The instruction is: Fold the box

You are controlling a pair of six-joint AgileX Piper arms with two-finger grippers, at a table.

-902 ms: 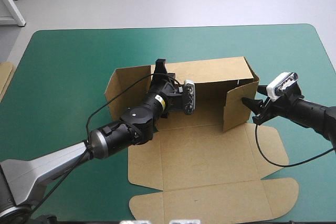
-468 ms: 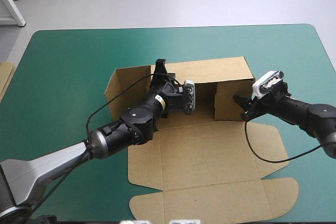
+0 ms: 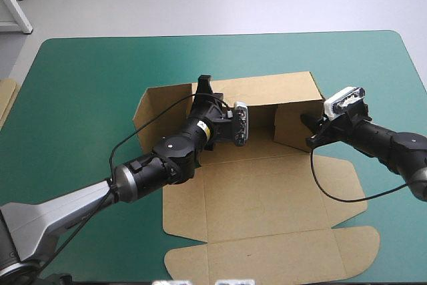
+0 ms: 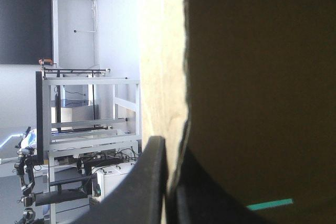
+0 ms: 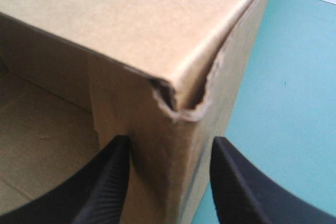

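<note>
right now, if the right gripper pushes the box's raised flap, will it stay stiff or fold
The box looks like thin board, probably light and apt to slide. Its raised flap likely hinges at its crease. The torn corner may crumple under the right gripper.

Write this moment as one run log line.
box: walls partly raised | left end effector: shut on back wall | right end effector: open, astride right wall corner

Left arm [image 3: 100,195] is stretched in diagonally from the near left, and the left gripper [image 4: 170,148] is pinched nearly closed, jaws clamped on a wall of the box [image 3: 267,88]. Right arm [image 3: 393,148] is extended in from the right, with the right gripper [image 5: 170,144] about half open and closing.
</note>
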